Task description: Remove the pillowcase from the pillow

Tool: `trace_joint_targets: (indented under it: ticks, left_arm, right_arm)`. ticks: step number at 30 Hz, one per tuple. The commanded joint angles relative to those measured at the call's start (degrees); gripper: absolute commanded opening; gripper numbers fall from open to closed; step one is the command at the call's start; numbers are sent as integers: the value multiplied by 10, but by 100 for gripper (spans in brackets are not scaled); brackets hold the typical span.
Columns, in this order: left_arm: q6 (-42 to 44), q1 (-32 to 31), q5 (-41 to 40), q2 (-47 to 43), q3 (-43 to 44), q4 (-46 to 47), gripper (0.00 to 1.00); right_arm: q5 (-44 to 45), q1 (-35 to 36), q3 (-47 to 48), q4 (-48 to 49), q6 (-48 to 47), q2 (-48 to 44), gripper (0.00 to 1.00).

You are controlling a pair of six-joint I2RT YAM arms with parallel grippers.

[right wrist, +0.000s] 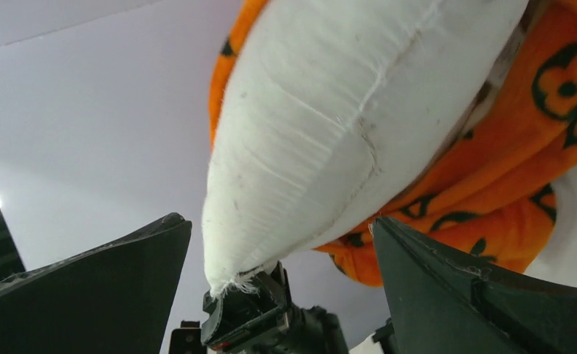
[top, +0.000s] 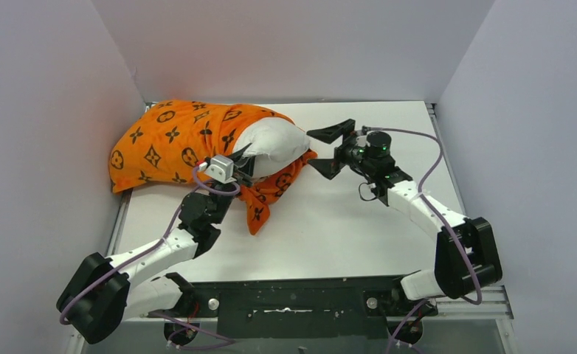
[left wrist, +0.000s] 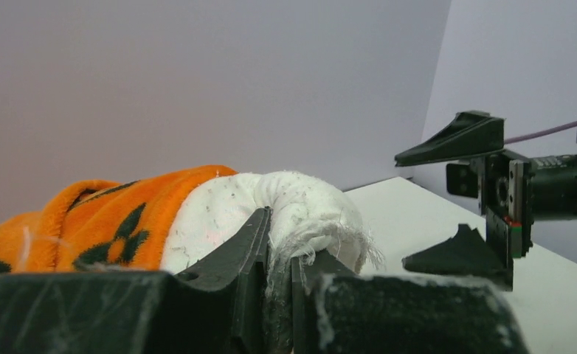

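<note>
No words, numbers or brand names can be read anywhere. The only printed marks are black flower, diamond and circle shapes on the orange pillowcase point(top: 175, 140), just beyond the left gripper point(top: 247, 168) fingers and past the right gripper point(top: 313, 150) fingertips.

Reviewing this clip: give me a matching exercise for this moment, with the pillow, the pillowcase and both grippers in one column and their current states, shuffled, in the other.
Things:
1. pillow
2. pillowcase
3. left gripper
4. right gripper

States:
A. clamped shut on white fabric at the pillow's corner
B. orange, covering the pillow's left part
C. jaws wide open, holding nothing
D. white end sticking out of the cover

Pairs: 1-D, 2-B, 3-A, 4-C
</note>
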Motion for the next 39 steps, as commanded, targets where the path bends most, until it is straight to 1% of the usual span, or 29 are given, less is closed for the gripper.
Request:
trace_joint_targets:
  ticks: [1, 4, 9, 12, 18, 19, 20, 21, 22, 23, 24, 25, 26, 27, 29, 30, 31, 32, 33, 34, 35, 36, 37, 38, 39]
  left_arm:
    - [0, 4, 27, 1, 11, 153, 0]
    - [-1, 4, 40, 2, 10, 153, 0]
    - [-5, 5, 45, 0, -3, 157, 0]
    - [-12, 5, 56, 0, -9, 165, 0]
    - [-44, 7, 115, 2, -23, 181, 0]
    - [-51, 8, 125, 0, -26, 178, 0]
    - [-63, 11, 135, -5, -31, 175, 0]
    - [-75, 18, 151, -9, -35, 173, 0]
    - [-92, 28, 170, -14, -38, 166, 0]
    - [-107, 39, 184, -22, -39, 153, 0]
    - [-121, 53, 194, -31, -37, 130, 10]
    - [-138, 69, 198, -45, -32, 96, 46]
    - [-156, 82, 193, -61, -25, 58, 77]
    - [-170, 96, 184, -76, -17, 18, 90]
    - [-183, 119, 179, -106, 9, -63, 93]
    - [-186, 126, 172, -119, 28, -99, 93]
    - [-188, 130, 163, -129, 38, -123, 93]
    - [-188, 133, 156, -136, 45, -138, 93]
    - [-187, 136, 149, -140, 52, -148, 93]
    - [-186, 139, 141, -139, 61, -161, 93]
    - [-186, 144, 135, -133, 70, -179, 93]
    - [-187, 148, 136, -124, 82, -192, 93]
    - [-190, 154, 148, -108, 94, -205, 94]
    - [-193, 157, 171, -91, 107, -214, 94]
    - [-197, 158, 202, -67, 119, -217, 90]
  right_arm:
    - [-49, 52, -5, 132, 135, 21, 100]
    - [-41, 78, 3, 200, 173, 69, 100]
    - [-20, 96, 30, 225, 198, 131, 100]
    - [-12, 99, 50, 224, 205, 160, 100]
    - [-8, 103, 112, 217, 194, 219, 100]
    - [-7, 104, 126, 210, 180, 228, 96]
    - [-7, 104, 144, 209, 166, 237, 85]
    - [-12, 104, 154, 225, 157, 249, 67]
    - [-22, 102, 163, 253, 144, 260, 39]
    - [-43, 98, 173, 280, 132, 273, 8]
    - [-72, 92, 184, 304, 121, 286, 0]
    - [-99, 85, 187, 329, 112, 294, 0]
    - [-118, 77, 177, 363, 109, 297, 0]
    - [-130, 67, 154, 399, 107, 293, 0]
    - [-150, 40, 97, 449, 91, 270, 0]
    - [-165, 25, 70, 446, 65, 254, 0]
    - [-181, 9, 50, 415, 26, 233, 0]
    - [-194, -3, 35, 354, -38, 209, 0]
    - [-199, -15, 30, 238, -115, 182, 0]
    - [-193, -21, 36, 117, -234, 156, 0]
    - [-161, -23, 56, -11, -339, 135, 0]
    - [-122, -19, 80, -118, -421, 117, 0]
    - [-83, -13, 99, -203, -481, 104, 0]
    - [-54, -10, 113, -248, -518, 87, 0]
    - [-40, -9, 116, -273, -539, 78, 0]
